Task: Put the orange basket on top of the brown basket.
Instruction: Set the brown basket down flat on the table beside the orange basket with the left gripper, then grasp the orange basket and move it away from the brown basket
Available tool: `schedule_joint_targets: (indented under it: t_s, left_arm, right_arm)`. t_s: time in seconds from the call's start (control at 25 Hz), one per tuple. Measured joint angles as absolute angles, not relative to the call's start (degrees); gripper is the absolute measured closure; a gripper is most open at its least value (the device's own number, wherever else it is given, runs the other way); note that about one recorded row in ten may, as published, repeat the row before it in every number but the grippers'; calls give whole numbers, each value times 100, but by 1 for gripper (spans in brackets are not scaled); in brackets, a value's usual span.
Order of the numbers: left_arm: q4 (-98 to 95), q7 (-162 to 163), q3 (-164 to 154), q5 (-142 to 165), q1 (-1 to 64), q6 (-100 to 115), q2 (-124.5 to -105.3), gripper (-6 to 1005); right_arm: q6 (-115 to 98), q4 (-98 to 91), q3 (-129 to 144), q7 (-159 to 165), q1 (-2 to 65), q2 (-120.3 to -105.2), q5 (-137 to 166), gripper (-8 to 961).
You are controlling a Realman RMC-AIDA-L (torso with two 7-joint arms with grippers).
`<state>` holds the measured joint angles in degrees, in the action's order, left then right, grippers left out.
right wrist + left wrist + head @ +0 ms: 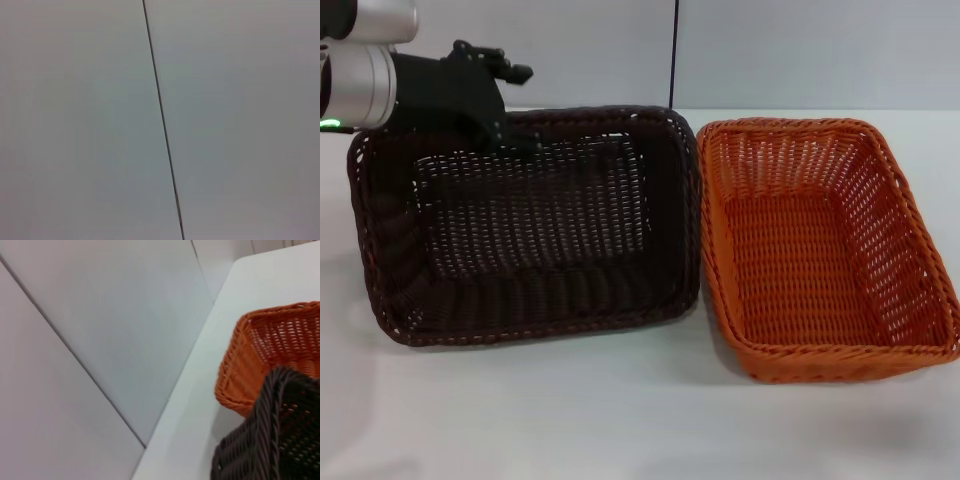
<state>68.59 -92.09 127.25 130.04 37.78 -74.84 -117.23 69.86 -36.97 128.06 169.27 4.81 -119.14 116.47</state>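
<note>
The brown basket (525, 225) sits on the left of the white table, its open top tipped toward the front. The orange basket (820, 245) stands right beside it on the right, with its long side almost touching the brown basket's short side. My left gripper (515, 138) is at the brown basket's far rim, near its back left part. The left wrist view shows the brown basket's rim (272, 430) very close, with a corner of the orange basket (260, 360) behind it. My right gripper is out of view; its wrist view shows only the wall.
The white table (620, 420) stretches in front of both baskets. A grey panelled wall (770, 50) with a dark vertical seam (675, 50) stands right behind them.
</note>
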Motion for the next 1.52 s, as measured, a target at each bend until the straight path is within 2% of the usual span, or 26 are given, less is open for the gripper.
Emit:
schedule_joint_targets:
  t_s: [0.4, 0.48, 0.52, 0.64, 0.72, 0.76, 0.8, 0.92, 1.04, 1.12, 1.44, 1.52]
  left_arm:
    - [6512, -9307, 12345, 12998, 3912, -6642, -11758, 188]
    - [6512, -9307, 12345, 12998, 3912, -6642, -11758, 156]
    - [7084, -9272, 12341, 12433, 3455, -6443, -11818, 140]
    - [7360, -9299, 12291, 11991, 3165, -6143, -11837, 146]
    - [7821, -9743, 11773, 10170, 2220, -4642, -11852, 150]
    - [7938, -10011, 11536, 9448, 1956, -4013, -11845, 149]
    - [7938, -10011, 11536, 9448, 1956, -4013, -11845, 148]
    - [8309, -12262, 10804, 6613, 1090, -2379, -11896, 144]
    - [8313, -12762, 10726, 6118, 1016, -2280, -11906, 146]
    - [8072, -14866, 10553, 4017, 834, -2305, -11913, 147]
    - [7827, -15552, 10627, 3445, 830, -2427, -11914, 151]
    - [7431, -16695, 10739, 2752, 957, -2486, -11884, 152]
  right_arm:
    - [6989, -3686, 12876, 16928, 471, -11909, 11649, 246]
    - [6989, -3680, 12876, 16927, 464, -11911, 11640, 246]
    - [6989, -3683, 12876, 16927, 460, -11914, 11636, 246]
    - [6989, -3726, 12865, 16928, 462, -11916, 11630, 246]
    - [6989, -3799, 12838, 16927, 508, -11909, 11628, 246]
    - [6990, -3840, 12823, 16927, 544, -11900, 11629, 246]
    - [6990, -3880, 12801, 16927, 598, -11886, 11628, 247]
    - [6964, -3920, 12667, 16927, 908, -11849, 11647, 247]
    - [6929, -3898, 12656, 16927, 1070, -11837, 11649, 247]
    - [6868, -3869, 12654, 16927, 1251, -11828, 11655, 247]
    - [6699, -3902, 12682, 16927, 1414, -11767, 11666, 247]
    - [6683, -3903, 12694, 16927, 1416, -11766, 11669, 247]
